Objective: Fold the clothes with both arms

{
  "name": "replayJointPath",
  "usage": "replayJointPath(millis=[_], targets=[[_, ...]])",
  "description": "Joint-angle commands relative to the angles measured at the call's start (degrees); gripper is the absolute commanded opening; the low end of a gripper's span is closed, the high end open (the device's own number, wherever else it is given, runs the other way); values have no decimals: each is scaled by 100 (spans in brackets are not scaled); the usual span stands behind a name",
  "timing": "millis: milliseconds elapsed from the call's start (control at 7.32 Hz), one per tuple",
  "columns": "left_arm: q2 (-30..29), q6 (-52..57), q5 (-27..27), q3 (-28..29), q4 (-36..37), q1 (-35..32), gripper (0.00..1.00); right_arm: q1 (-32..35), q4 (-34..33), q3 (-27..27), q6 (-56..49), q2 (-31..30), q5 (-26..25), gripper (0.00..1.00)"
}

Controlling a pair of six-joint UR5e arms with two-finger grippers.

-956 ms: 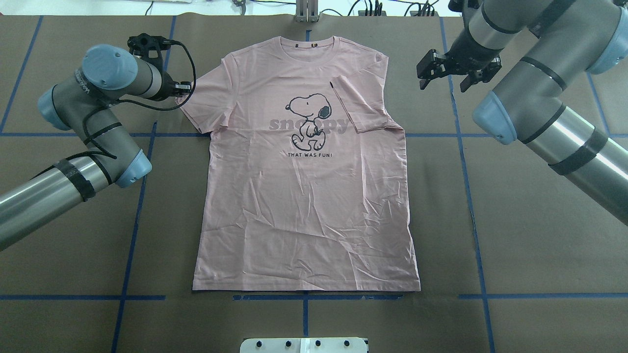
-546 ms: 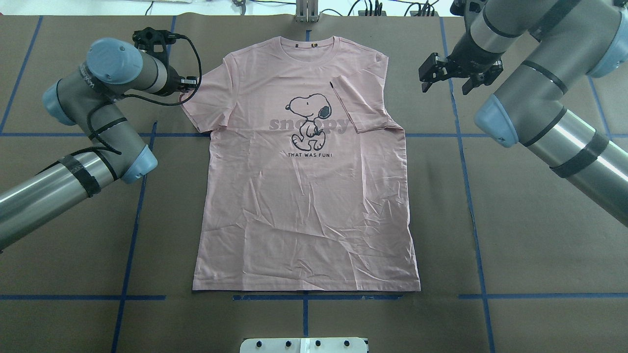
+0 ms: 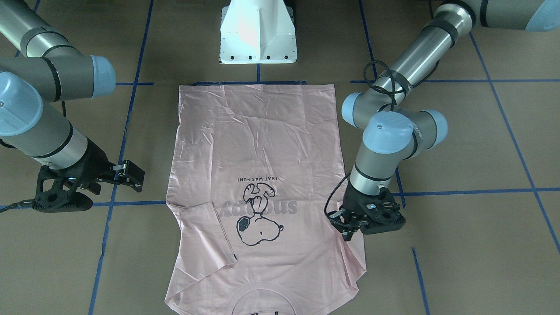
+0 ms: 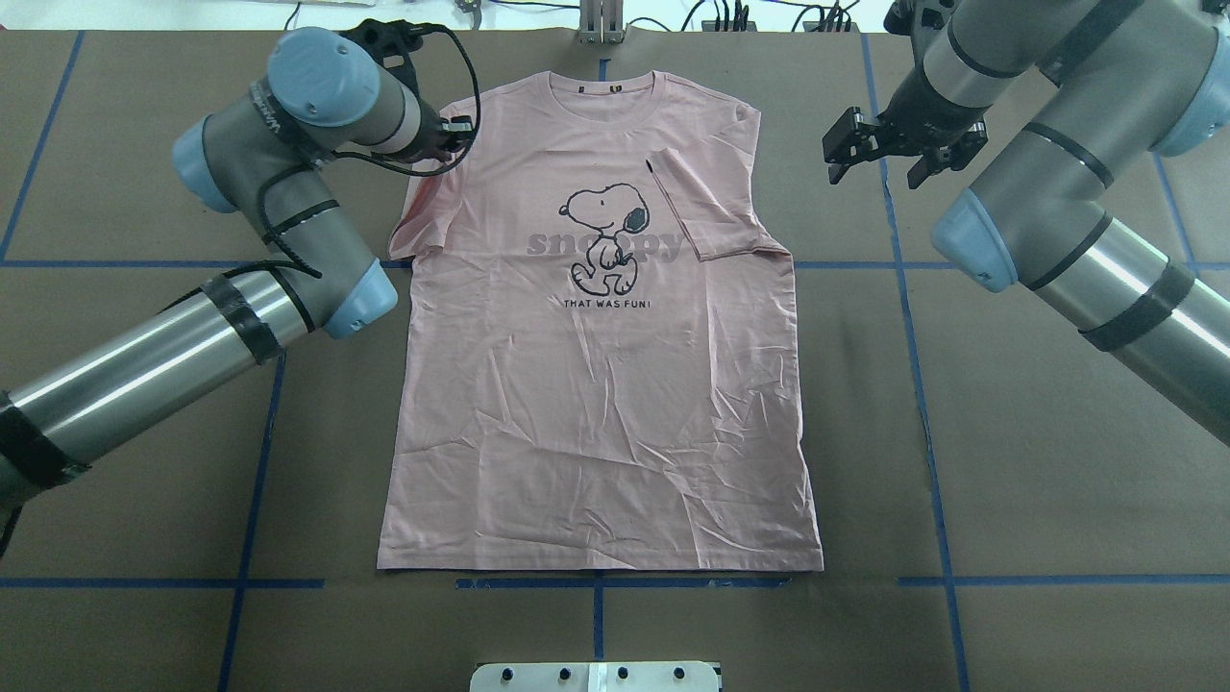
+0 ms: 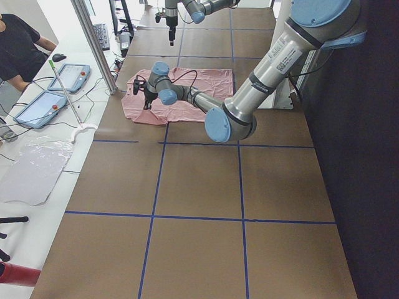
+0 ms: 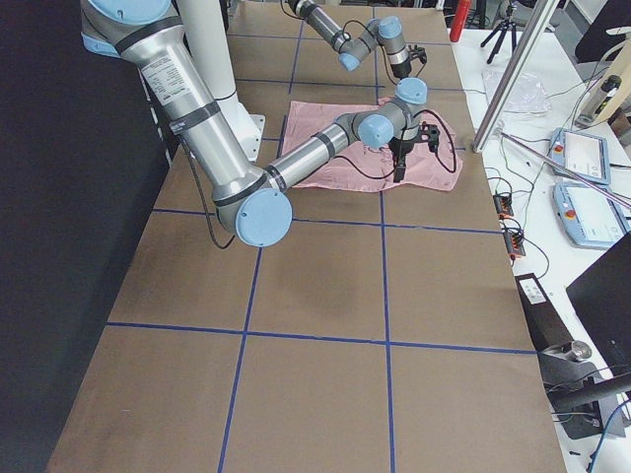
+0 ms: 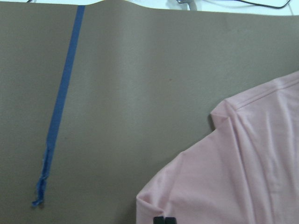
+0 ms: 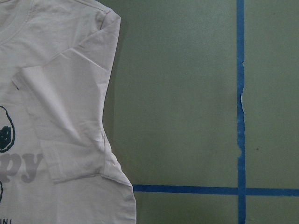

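T-shirt [image 4: 596,432] lies spread face-up on the table [image 4: 1009,461], collar [image 4: 607,82] far from the robot, hem [image 4: 596,567] near it, with the dog print [image 4: 603,235] mid-chest as our marker. Big move on the robot's left! A second ago the left hand [image 3: 348,231] sat at the outer edge of its sleeve, well out from the dog print. Now it has swung in over the shoulder, much nearer the dog print and collar-ward of it. And the left sleeve [image 4: 423,216] has come along: the tip that fanned out wide is drawn in closer to the dog print, its edge doubled over. The wrist camera shows two fingertips pressed together at a pink fold, so I read that hand as clamped on the sleeve cloth. Across the dog print, the right sleeve [image 4: 716,207] already lies folded onto the chest, reaching the end of the grey lettering [image 4: 553,245]. Meanwhile the right hand [image 4: 873,168] has barely shifted. It hangs over bare table, well out from the dog print beyond that folded sleeve, jaws spread, holding nothing. My read: the second sleeve fold is under way, and once it lands flat the T-shirt becomes a tidy rectangle for the body folds, not yet begun
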Motion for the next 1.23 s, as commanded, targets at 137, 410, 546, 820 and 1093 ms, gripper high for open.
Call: replayJointPath(millis=[137,410,546,820,1093], targets=[[-912,-885,17,680,29,443,0,7,5,0,-7,-27,7,100],[-898,-850,34,843,-15,425,0,-10,5,0,2,-27,7,100],[-898,-867,43,843,-24,416,0,-10,5,-17,2,-27,-1,100],[-898,-876,43,834,-129,399,85,-19,5,-44,11,-19,-2,100],[-907,-912,-9,660,-383,390,100,-19,5,-18,37,-27,33,100]])
